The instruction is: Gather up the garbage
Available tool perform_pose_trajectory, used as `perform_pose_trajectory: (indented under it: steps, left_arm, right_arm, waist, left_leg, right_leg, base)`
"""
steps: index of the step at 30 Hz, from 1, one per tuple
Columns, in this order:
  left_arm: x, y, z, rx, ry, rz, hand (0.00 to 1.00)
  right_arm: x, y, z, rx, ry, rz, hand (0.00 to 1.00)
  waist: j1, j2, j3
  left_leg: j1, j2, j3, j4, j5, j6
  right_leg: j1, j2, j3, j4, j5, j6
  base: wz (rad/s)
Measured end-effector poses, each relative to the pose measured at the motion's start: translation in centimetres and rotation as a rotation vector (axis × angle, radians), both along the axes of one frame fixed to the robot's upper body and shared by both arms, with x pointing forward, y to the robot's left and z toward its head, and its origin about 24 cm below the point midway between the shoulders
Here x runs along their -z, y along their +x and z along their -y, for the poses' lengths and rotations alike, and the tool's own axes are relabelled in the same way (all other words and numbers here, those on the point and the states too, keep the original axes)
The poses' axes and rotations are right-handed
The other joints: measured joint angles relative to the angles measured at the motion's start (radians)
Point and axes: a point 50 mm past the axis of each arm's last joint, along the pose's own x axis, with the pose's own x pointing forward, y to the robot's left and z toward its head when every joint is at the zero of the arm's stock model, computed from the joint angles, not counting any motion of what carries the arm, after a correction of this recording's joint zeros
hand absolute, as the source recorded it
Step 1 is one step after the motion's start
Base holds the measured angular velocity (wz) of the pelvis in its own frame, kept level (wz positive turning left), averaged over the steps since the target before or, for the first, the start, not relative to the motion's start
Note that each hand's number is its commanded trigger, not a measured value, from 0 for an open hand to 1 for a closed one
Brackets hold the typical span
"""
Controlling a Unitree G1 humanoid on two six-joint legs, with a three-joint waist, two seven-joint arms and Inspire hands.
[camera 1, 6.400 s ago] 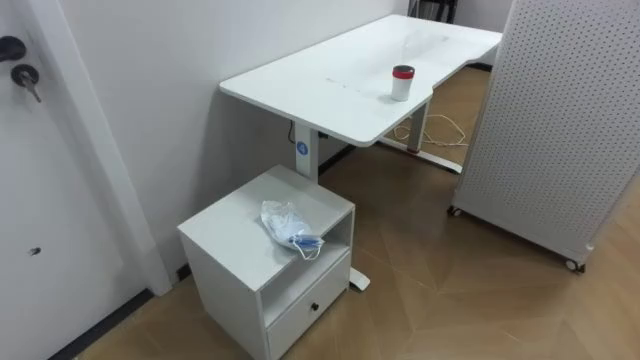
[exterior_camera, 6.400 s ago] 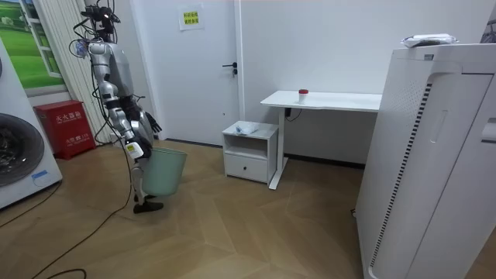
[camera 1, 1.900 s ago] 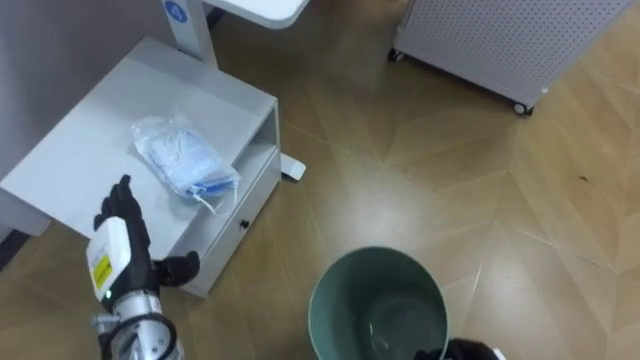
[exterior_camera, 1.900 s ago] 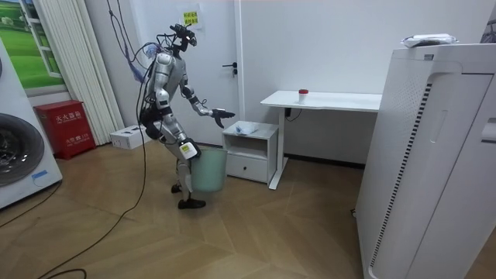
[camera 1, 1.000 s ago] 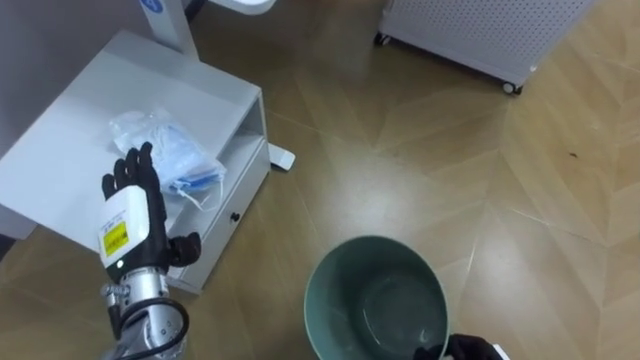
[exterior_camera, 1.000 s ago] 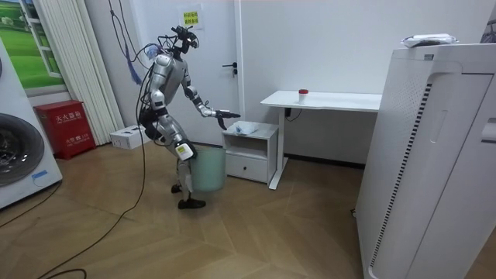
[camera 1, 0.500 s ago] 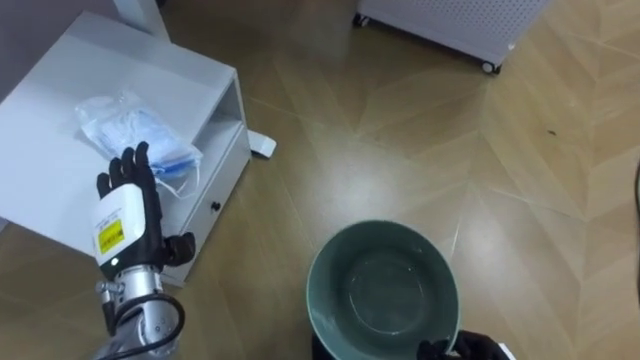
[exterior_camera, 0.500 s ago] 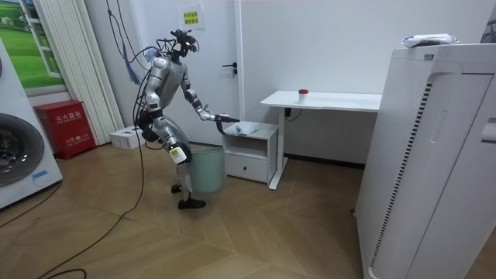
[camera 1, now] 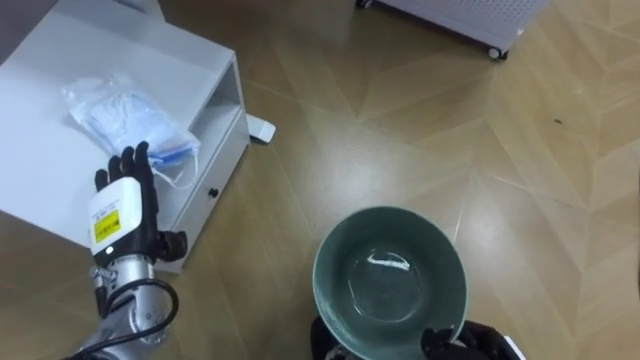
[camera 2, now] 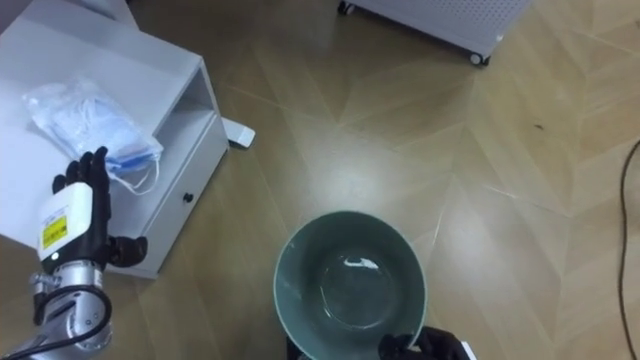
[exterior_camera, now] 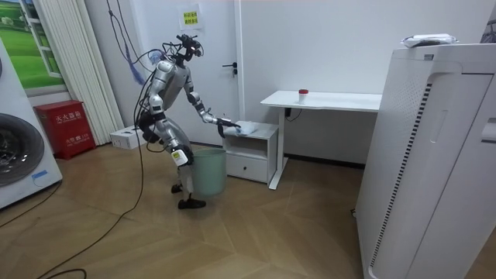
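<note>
The garbage is a clear plastic bag [camera 1: 125, 115] of blue and white stuff. It lies on top of a low white cabinet [camera 1: 40, 170]. My left hand [camera 1: 122, 210] is over the cabinet's near edge, fingers straight and open, with its tips just short of the bag. A green bin [camera 1: 340, 270] stands open below me, right of the cabinet. My right hand [camera 1: 465, 345] is curled on the bin's near rim. In the room view I stand leaning toward the cabinet [exterior_camera: 249, 147], my left hand [exterior_camera: 226, 122] stretched over its top and the bin [exterior_camera: 208, 172] by my legs.
The cabinet has an open shelf and a drawer [camera 1: 205, 195] on its front. A white perforated panel on wheels [camera 1: 450, 15] stands beyond it across wood floor. In the room view a white desk [exterior_camera: 325, 101] with a red-lidded cup [exterior_camera: 303, 94] stands to the right of the cabinet.
I have walked to the cabinet with the bin. In the last second my left hand has stayed over the cabinet's edge by the bag. The right hand stays on the bin.
</note>
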Motion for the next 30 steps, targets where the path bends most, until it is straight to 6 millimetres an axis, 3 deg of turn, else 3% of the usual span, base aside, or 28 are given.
perform_pose_trajectory:
  steps: [4, 9, 12, 14, 15, 16, 30]
  left_arm:
    - [-0.1, 0.1, -0.1, -0.005, 0.011, -0.013, 0.00]
    - [-0.6, 0.5, -0.1, -0.008, 0.016, -0.007, 0.00]
    - [-1.1, 0.8, -0.2, -0.009, 0.021, 0.003, 0.00]
    - [-1.2, 0.9, -0.2, -0.010, 0.023, 0.005, 0.04]
    - [-1.2, 1.0, -0.2, -0.013, 0.025, 0.004, 0.70]
    - [-1.2, 1.0, -0.2, -0.015, 0.026, 0.002, 1.00]
    - [-3.1, 1.5, -1.8, -0.048, 0.096, 0.042, 1.00]
  right_arm:
    - [-0.1, 0.1, 0.0, 0.012, 0.023, 0.005, 1.00]
    - [-0.2, 0.3, 0.2, 0.022, 0.027, 0.011, 1.00]
    - [-0.4, 0.5, 0.2, 0.026, 0.033, 0.018, 1.00]
    - [-0.5, 0.5, 0.2, 0.025, 0.034, 0.022, 1.00]
    - [-0.5, 0.6, 0.2, 0.025, 0.035, 0.022, 1.00]
    - [-0.5, 0.6, 0.1, 0.027, 0.034, 0.019, 1.00]
    - [-0.4, 0.6, 0.3, 0.037, 0.044, -0.011, 1.00]
  waist:
    - [0.001, 0.002, 0.0014]
    - [0.002, 0.014, 0.0084]
    - [0.001, 0.014, 0.0087]
    - [0.001, 0.015, 0.0088]
    - [0.001, 0.015, 0.0089]
    - [0.001, 0.015, 0.0089]
    - [0.004, 0.020, 0.0057]
  left_leg:
    - [-0.030, 0.012, 0.000, 0.030, -0.012, 0.000]
    - [-0.050, 0.013, 0.000, 0.039, -0.015, 0.000]
    - [-0.060, 0.013, 0.000, 0.044, -0.015, 0.001]
    - [-0.063, 0.013, 0.000, 0.044, -0.015, 0.002]
    - [-0.064, 0.013, 0.000, 0.044, -0.015, 0.002]
    - [-0.064, 0.013, 0.000, 0.044, -0.015, 0.002]
    - [-0.049, 0.013, -0.001, 0.043, -0.016, 0.001]
  right_leg:
    - [-0.028, 0.005, -0.001, 0.019, -0.004, -0.003]
    - [-0.047, 0.005, 0.000, 0.026, -0.004, -0.002]
    - [-0.058, 0.004, 0.000, 0.033, -0.006, -0.003]
    - [-0.060, 0.004, 0.000, 0.034, -0.006, -0.003]
    - [-0.061, 0.004, 0.000, 0.034, -0.006, -0.003]
    - [-0.061, 0.004, 0.001, 0.033, -0.006, -0.003]
    - [-0.047, 0.005, 0.001, 0.030, -0.005, -0.003]
  base:
    - [-0.06]
    - [0.00]
    - [0.00]
    - [0.00]
    - [0.00]
    - [0.00]
    - [0.00]
